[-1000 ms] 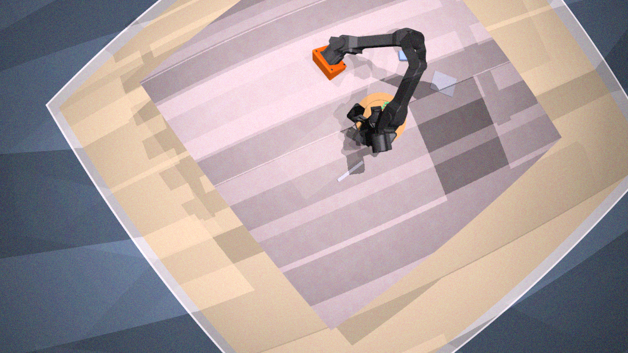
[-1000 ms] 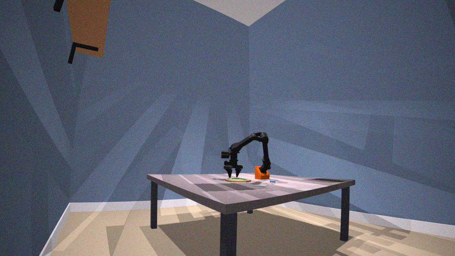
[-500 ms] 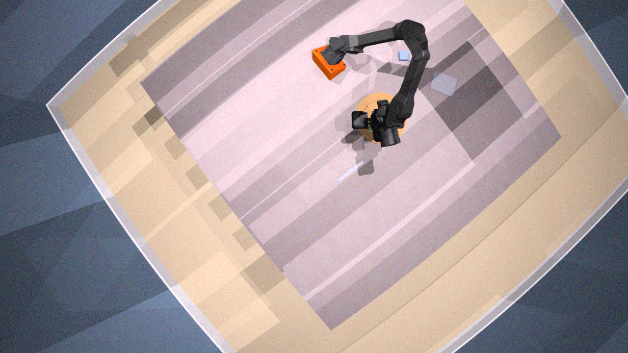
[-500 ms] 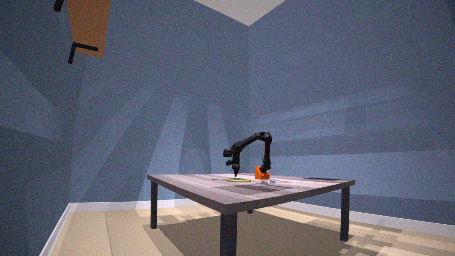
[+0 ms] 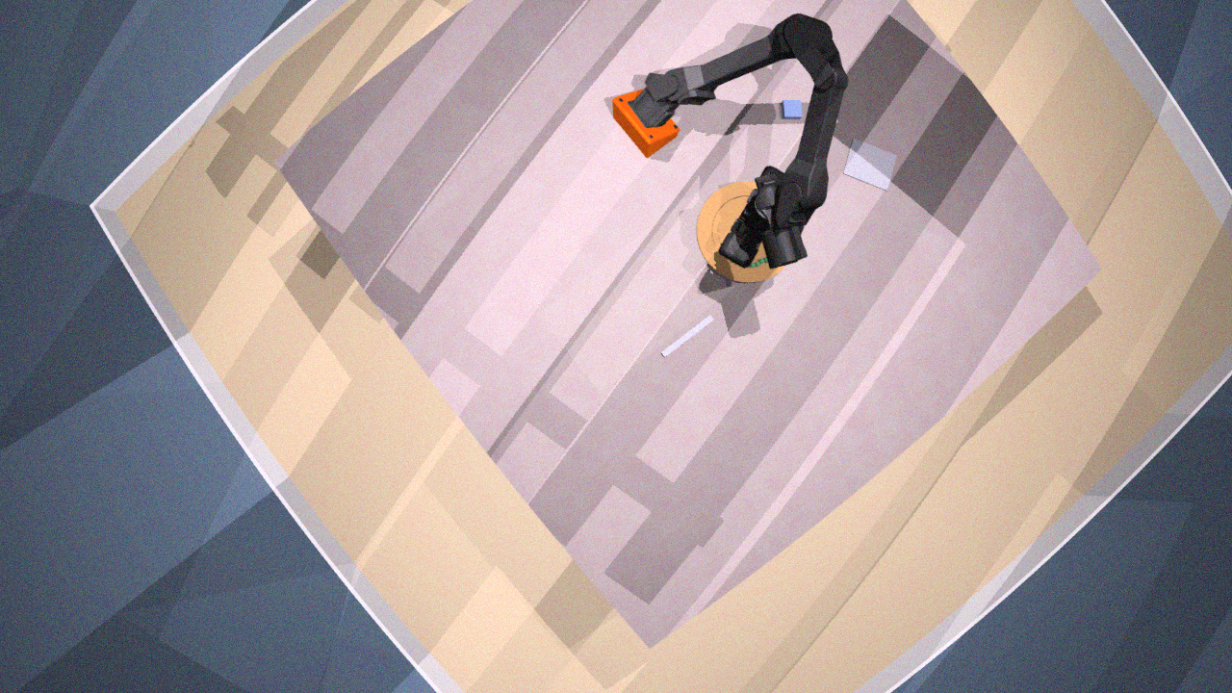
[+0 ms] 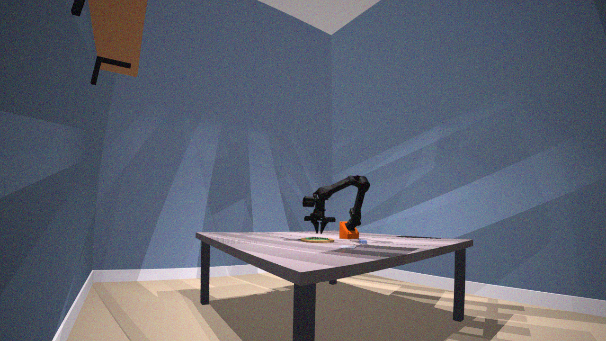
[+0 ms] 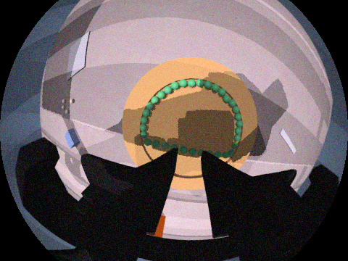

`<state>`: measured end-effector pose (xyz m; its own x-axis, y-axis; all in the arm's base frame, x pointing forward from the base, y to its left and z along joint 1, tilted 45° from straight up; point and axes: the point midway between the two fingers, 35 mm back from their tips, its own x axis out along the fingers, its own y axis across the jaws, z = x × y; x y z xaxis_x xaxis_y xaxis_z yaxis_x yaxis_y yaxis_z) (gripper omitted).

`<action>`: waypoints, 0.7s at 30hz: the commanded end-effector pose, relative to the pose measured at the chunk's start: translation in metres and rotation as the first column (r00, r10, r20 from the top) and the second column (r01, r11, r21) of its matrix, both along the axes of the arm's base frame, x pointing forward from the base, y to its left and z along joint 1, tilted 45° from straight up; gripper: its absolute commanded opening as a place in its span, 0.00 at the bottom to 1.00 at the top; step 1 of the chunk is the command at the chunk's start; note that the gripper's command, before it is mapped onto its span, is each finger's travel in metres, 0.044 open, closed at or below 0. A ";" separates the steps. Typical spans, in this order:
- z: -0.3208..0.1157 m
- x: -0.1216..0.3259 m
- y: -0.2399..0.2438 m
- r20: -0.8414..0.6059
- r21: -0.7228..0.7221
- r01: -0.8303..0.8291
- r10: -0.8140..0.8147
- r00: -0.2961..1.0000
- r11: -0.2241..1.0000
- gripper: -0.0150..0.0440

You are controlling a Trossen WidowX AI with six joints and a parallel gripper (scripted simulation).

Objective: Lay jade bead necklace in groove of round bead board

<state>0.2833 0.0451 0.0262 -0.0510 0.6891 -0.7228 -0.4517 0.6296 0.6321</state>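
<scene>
The round bead board [image 5: 707,228] [image 6: 317,241] [image 7: 188,67] lies flat on the table. The jade bead necklace [image 5: 757,261] [image 6: 317,238] [image 7: 184,83] lies on it as a closed loop. In the wrist view its far arc and both sides run along or close to the groove. Its near side cuts nearly straight across, inside the groove's near arc, which shows bare. My gripper [image 6: 319,232] [image 7: 190,154] is partly open and empty, a little above the board, with its fingertips over the straight run. The fingertips are hidden in the top view.
A blue block [image 5: 791,109] [image 6: 363,241] [image 7: 72,138] and a pale flat square [image 5: 870,165] [image 6: 346,246] [image 7: 79,56] lie to one side of the board. A thin white strip [image 5: 686,336] [image 7: 288,141] lies on the other side. The arm's orange base [image 5: 646,133] [image 6: 348,232] stands behind.
</scene>
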 end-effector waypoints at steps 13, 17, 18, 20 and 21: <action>0.038 -0.028 0.024 0.654 -0.228 -0.683 0.629 0.421 0.694 0.46; 0.038 -0.028 0.024 0.654 -0.228 -0.683 0.629 0.421 0.694 0.46; 0.038 -0.028 0.024 0.654 -0.228 -0.683 0.629 0.421 0.694 0.46; 0.038 -0.028 0.024 0.654 -0.228 -0.683 0.629 0.421 0.694 0.46; 0.037 -0.028 0.025 0.654 -0.228 -0.683 0.629 0.421 0.694 0.46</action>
<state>0.2574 0.0686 0.0639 -0.0579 0.6968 -0.7149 -0.9982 -0.0531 0.0290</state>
